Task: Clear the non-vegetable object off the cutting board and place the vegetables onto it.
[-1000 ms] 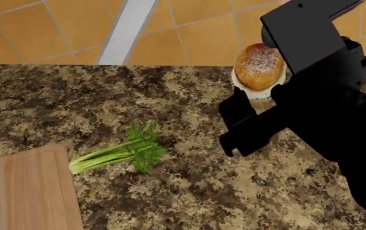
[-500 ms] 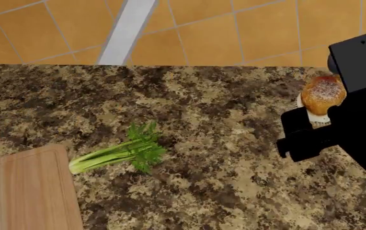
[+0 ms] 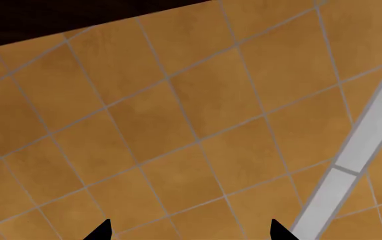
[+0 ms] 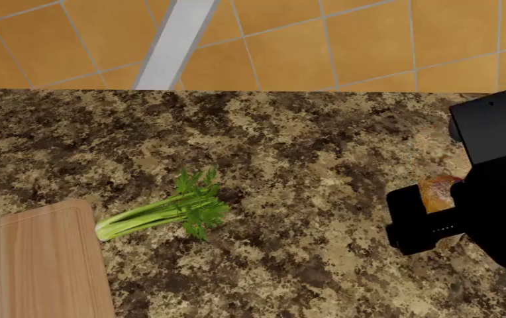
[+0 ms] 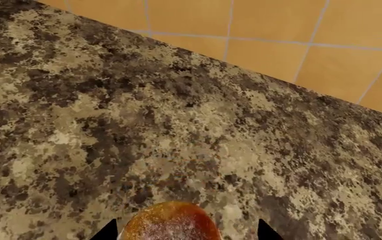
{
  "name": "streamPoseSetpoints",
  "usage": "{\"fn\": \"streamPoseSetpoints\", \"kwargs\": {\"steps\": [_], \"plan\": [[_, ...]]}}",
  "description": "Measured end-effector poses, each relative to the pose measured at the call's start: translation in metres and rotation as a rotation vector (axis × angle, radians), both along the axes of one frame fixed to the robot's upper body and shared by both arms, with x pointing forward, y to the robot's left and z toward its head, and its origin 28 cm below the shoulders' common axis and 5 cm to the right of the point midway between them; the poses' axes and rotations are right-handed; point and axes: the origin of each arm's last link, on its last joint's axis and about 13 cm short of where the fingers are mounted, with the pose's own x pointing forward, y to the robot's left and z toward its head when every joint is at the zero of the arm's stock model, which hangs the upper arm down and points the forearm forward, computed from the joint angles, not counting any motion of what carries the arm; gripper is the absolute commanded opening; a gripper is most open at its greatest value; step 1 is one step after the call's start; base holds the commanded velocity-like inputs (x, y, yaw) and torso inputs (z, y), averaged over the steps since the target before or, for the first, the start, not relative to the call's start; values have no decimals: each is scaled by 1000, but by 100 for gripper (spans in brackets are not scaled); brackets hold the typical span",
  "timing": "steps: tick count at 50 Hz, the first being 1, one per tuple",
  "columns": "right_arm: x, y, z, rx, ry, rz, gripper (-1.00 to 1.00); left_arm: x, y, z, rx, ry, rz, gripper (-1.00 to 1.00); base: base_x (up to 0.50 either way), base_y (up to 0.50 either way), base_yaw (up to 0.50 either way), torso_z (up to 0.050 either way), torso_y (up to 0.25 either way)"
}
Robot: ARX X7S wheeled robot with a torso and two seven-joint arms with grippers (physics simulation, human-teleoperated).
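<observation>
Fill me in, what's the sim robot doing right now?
The right gripper has let go of the cupcake over the granite counter, well to the right of the cutting board, so the cupcake is already off it. The celery lies on the counter just beside the board's right edge, not on it. The other vegetable is not in view. The left gripper is open and empty, facing the tiled wall.
</observation>
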Motion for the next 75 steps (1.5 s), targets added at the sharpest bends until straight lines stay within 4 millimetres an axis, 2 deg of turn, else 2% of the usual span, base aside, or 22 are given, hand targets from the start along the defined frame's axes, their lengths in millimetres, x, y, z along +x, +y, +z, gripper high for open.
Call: {"fn": "streamPoseSetpoints", "kwargs": {"steps": [9,20,28,39,46,53,67,75], "plan": [[-3,-3,12,-7,-47,-17,100,-1,0,0,-4,-2,-6,100,0,0,0,0,0],[-22,4,51,17,-192,3,100,-5,-1,-3,-6,-9,-33,100,0,0,0,0,0],[-54,14,77,38,-350,23,100,-9,-1,-9,-7,-6,-48,100,0,0,0,0,0],[-104,27,96,58,-519,32,100,-15,-5,-16,3,9,-94,100,0,0,0,0,0],[-127,32,102,65,-579,35,100,-25,-9,-20,35,55,-160,100,0,0,0,0,0],[-141,34,103,107,-602,46,100,-38,-13,-20,88,114,-215,100,0,0,0,0,0],[-153,36,101,154,-613,55,100,-66,-20,-23,168,246,-354,100,0,0,0,0,0],[-155,35,99,168,-612,53,100,-73,-28,-25,216,320,-458,100,0,0,0,0,0]]}}
